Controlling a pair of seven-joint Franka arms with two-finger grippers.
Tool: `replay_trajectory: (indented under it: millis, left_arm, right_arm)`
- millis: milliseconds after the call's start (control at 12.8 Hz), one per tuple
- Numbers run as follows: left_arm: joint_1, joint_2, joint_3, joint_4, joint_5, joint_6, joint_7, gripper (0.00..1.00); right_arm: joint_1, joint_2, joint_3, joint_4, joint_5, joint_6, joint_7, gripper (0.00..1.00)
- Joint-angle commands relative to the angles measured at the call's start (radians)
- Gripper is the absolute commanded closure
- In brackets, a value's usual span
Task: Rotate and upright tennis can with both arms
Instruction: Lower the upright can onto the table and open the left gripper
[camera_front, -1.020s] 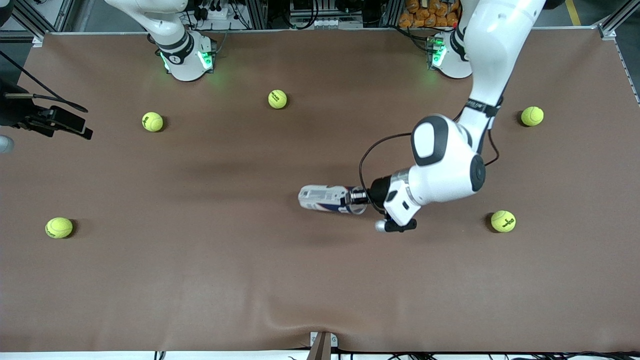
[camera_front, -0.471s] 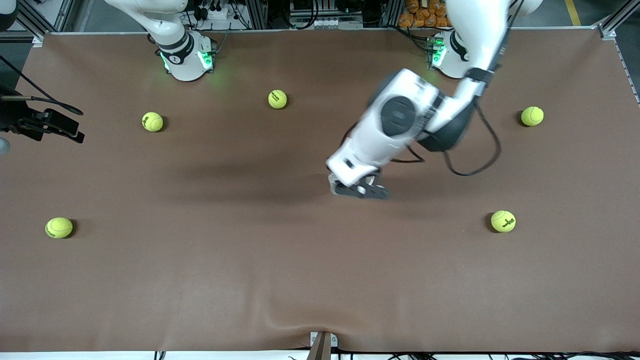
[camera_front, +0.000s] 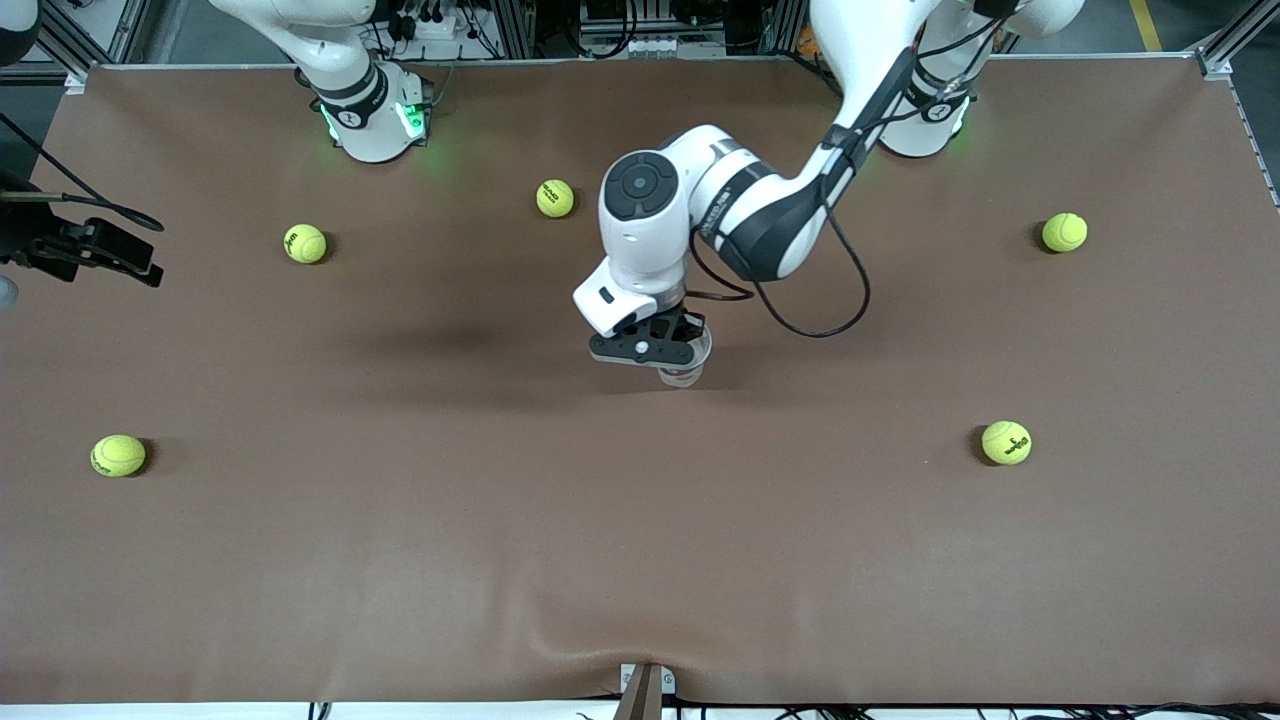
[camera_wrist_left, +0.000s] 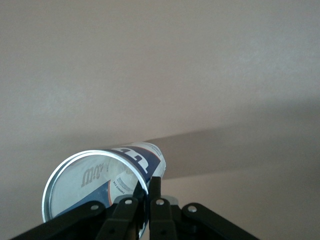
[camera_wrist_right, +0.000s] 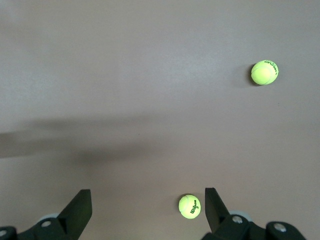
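The brown table (camera_front: 400, 560) took up nearly the whole front view, its cloth bare from below the nearest two tennis balls down to the rippled edge nearest the front camera.

The left arm (camera_front: 740, 205) reached in from its base and bent down over the middle of the table. The left gripper (camera_front: 672, 352) was clamped shut on the metallic rim of the tennis can (camera_front: 684, 372), one finger inside the open mouth and one outside. In the left wrist view, the left gripper (camera_wrist_left: 148, 200) pinched that rim and the tennis can (camera_wrist_left: 105, 187) ran away from the jaws toward the cloth, its base end hidden from view. Whether it touched the table could not be told. All round the jaws the cloth lay open.

The right arm (camera_front: 320, 50) waited, its base at its own end of the table. The right gripper (camera_wrist_right: 145, 210) hung high with its fingers (camera_wrist_right: 77, 212) spread wide and holding nothing.

Five tennis balls (camera_front: 555, 198) lay scattered well apart from the left jaws. Two showed below the right jaws, one (camera_wrist_right: 189, 206) between the fingertips in that view.
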Motion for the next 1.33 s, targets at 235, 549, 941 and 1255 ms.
replay_trajectory:
  millis: [235, 549, 941, 1255]
  left_arm:
    - [-0.082, 0.026, 0.078, 0.039, 0.039, 0.043, -0.062, 0.00]
    - [-0.041, -0.098, 0.078, 0.024, 0.042, -0.029, -0.051, 0.00]
    - [0.059, -0.251, 0.076, 0.022, 0.044, -0.268, -0.047, 0.00]
    - [0.191, -0.343, 0.073, 0.016, 0.037, -0.380, 0.034, 0.00]
  right_arm:
    - [0.079, 0.014, 0.008, -0.005, -0.013, -0.004, 0.020, 0.00]
    - [0.020, 0.012, 0.002, 0.010, 0.000, -0.027, 0.060, 0.00]
    - [0.018, 0.012, 0.001, 0.027, 0.001, -0.041, 0.065, 0.00]
    - [0.021, 0.011, 0.002, 0.027, 0.004, -0.042, 0.062, 0.00]
